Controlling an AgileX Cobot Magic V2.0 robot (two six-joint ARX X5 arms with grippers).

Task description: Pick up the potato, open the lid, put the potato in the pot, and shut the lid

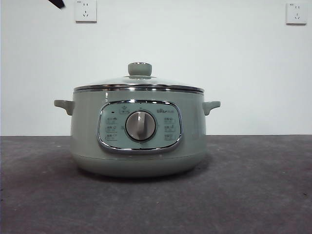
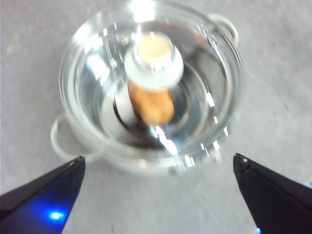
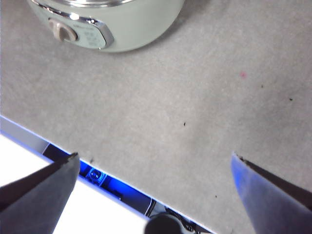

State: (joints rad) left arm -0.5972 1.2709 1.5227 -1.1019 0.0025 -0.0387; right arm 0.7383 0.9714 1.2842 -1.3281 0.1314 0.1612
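Observation:
The sage-green pot (image 1: 139, 131) stands on the grey table with the glass lid (image 1: 139, 83) shut on it, its pale-green knob (image 1: 140, 68) on top. In the left wrist view I look straight down on the lid (image 2: 97, 78) and knob (image 2: 154, 61); the orange-brown potato (image 2: 152, 102) lies inside the pot under the glass. My left gripper (image 2: 158, 168) is open and empty, high above the pot. My right gripper (image 3: 153, 165) is open and empty over bare table near the front edge, away from the pot (image 3: 122, 24).
Two wall sockets (image 1: 86, 10) (image 1: 296, 13) sit on the white wall behind. A black arm tip (image 1: 57, 3) shows at the top left corner. The table's front edge with a blue-lit strip (image 3: 97, 175) lies under the right gripper.

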